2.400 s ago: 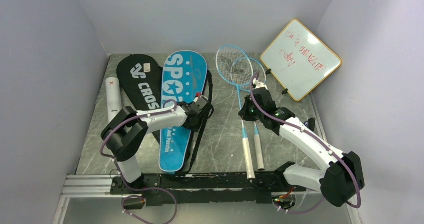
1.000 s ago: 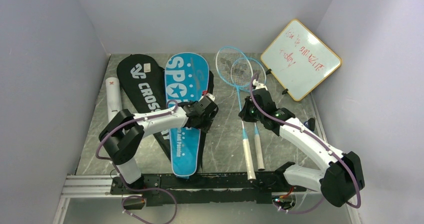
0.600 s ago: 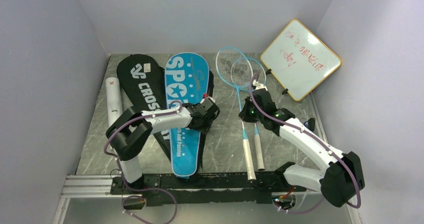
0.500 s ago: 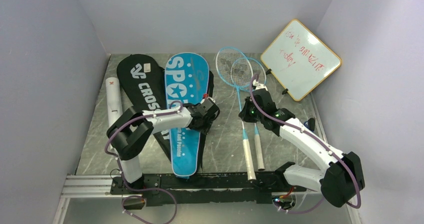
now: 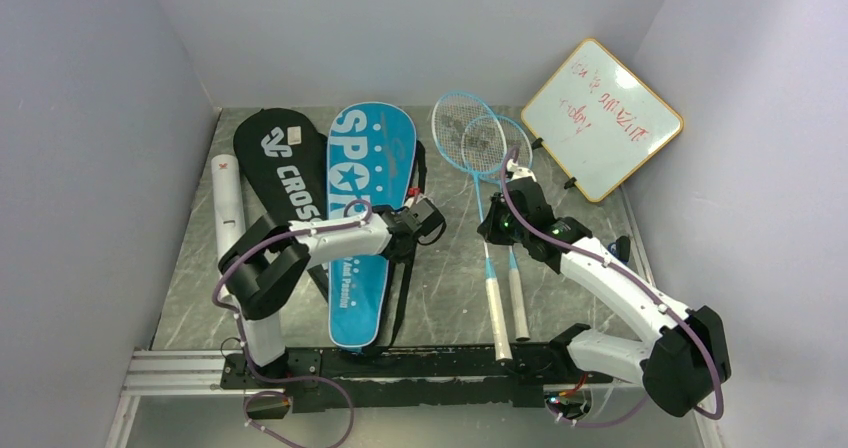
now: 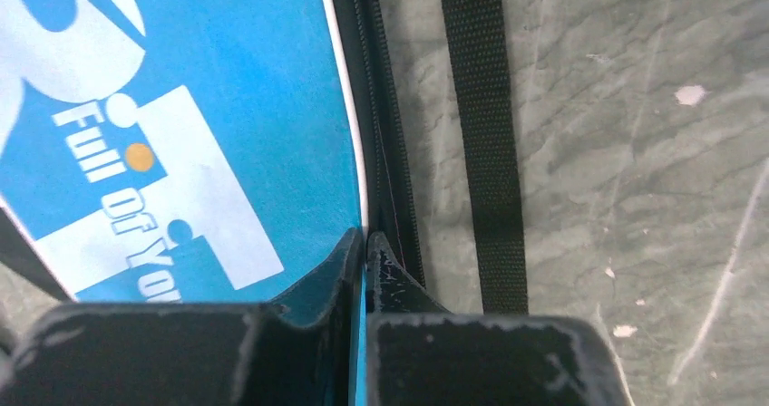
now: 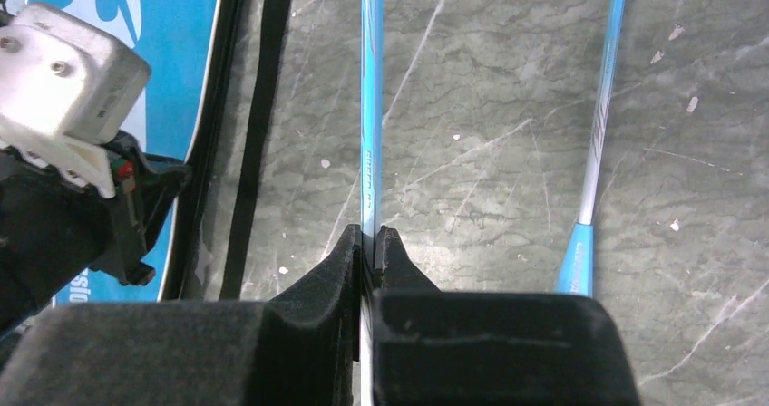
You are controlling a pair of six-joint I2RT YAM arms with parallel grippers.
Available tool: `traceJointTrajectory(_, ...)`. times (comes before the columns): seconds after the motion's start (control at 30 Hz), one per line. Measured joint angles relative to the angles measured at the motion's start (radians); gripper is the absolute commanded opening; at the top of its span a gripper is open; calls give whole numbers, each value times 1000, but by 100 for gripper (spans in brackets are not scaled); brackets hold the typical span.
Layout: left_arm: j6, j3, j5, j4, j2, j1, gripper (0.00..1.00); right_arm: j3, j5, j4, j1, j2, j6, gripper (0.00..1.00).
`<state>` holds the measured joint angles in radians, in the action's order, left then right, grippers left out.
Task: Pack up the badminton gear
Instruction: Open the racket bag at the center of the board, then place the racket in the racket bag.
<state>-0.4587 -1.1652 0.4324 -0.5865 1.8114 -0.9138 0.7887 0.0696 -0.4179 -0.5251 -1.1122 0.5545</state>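
Observation:
The blue "SPORT" racket cover (image 5: pixel 365 183) (image 6: pixel 199 89) lies flat mid-table, beside the black "CROSSWAY" cover (image 5: pixel 280 163) and a white cardboard tube (image 5: pixel 228 203). My left gripper (image 5: pixel 427 222) (image 6: pixel 365 243) is shut on the blue cover's right edge, by its black zip border. Two light-blue rackets (image 5: pixel 470 138) lie side by side to the right, heads far, handles near. Around the left racket's thin shaft (image 7: pixel 370 107) my right gripper (image 5: pixel 495 230) (image 7: pixel 367 238) is shut. The other racket's shaft (image 7: pixel 603 107) lies free beside it.
A wood-framed whiteboard (image 5: pixel 602 118) with red writing leans at the far right corner. The blue cover's black strap (image 6: pixel 485 134) trails over the grey marble tabletop (image 5: pixel 450 288) between the two arms. Walls close in the table on three sides.
My left gripper went from open to shut on the blue cover's right edge, and the cover's near end has swung left. The right arm and rackets have not moved.

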Motion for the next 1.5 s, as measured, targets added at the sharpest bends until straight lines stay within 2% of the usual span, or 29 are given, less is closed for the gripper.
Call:
traceJointTrajectory(0.37,-9,-79,103,-143,-191,-15,5,0,10,-45,0,38,-1,0)
traceJointTrajectory(0.6,-29,-56,134,-156,-226,-15,5,0,133,-189,-15,46,43,0)
traceJointTrajectory(0.73,-33,-52,134,-157,-227,-15,5,-7,168,-234,-106,47,83,0)
traceJointTrajectory(1.0,-33,-52,134,-157,-227,-15,5,-28,267,-325,-407,7,235,0)
traceJointTrajectory(1.23,-33,-52,133,-156,-227,-15,5,-32,311,-349,-511,-76,318,0)
traceJointTrajectory(1.5,-33,-47,118,-154,-248,-15,5,-24,310,-290,-575,-108,317,0)
